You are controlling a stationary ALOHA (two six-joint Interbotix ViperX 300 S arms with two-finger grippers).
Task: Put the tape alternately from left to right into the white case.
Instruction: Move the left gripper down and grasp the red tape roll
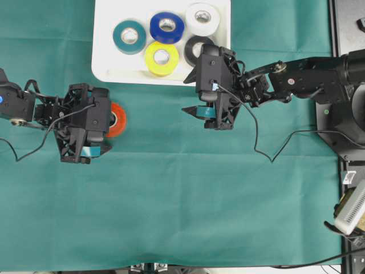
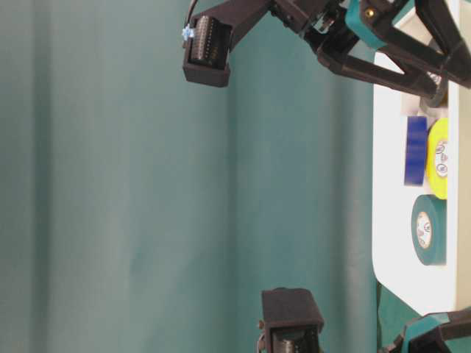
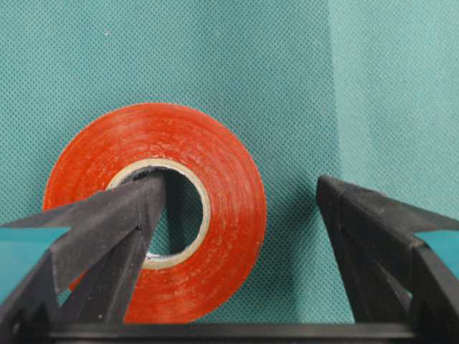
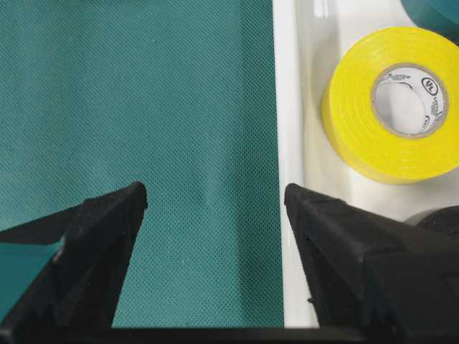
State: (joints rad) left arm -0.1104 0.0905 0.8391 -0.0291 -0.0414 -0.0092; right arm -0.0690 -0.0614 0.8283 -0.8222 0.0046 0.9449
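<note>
Straddling red roll (image 3: 154, 215) below white case (image 1: 102, 71), left gripper (image 3: 240, 208) jaws apart; right gripper (image 4: 215, 215) gaping empty; risking roll skidding if closing off-centre.

Both arms are black, with an open frame of struts behind each claw. The left claw (image 1: 101, 149) and the right claw (image 1: 201, 111) carry teal patches on wedge-shaped black fingers (image 3: 122, 215). A thin black cable (image 1: 259, 145) loops from the right arm.
</note>
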